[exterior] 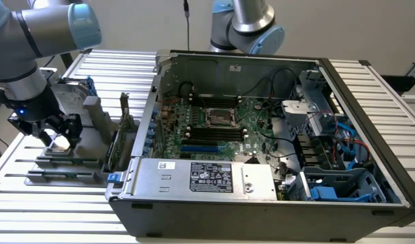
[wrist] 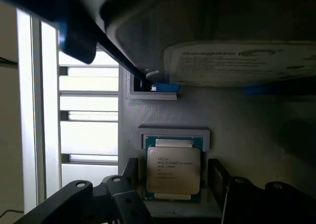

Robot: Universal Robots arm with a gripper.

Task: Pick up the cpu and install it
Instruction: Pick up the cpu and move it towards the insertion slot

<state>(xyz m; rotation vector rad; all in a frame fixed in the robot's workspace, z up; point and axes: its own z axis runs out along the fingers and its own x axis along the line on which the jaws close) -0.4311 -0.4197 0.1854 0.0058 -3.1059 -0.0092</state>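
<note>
Straddles the cpu (wrist: 173,169) with gripper (exterior: 57,136) spread wide, near the grey tray's (exterior: 71,163) edge. Looks light, rigid, slick-topped, delicate; best pinched by opposite rims.

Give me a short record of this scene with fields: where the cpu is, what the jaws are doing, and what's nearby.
cpu: lying flat in a grey holder, label up, not lifted
jaws: open, one on each side of the cpu
hard drive: on the same holder
computer case: open, at the exterior view's right of the holder
socket: on the board inside the case
</note>
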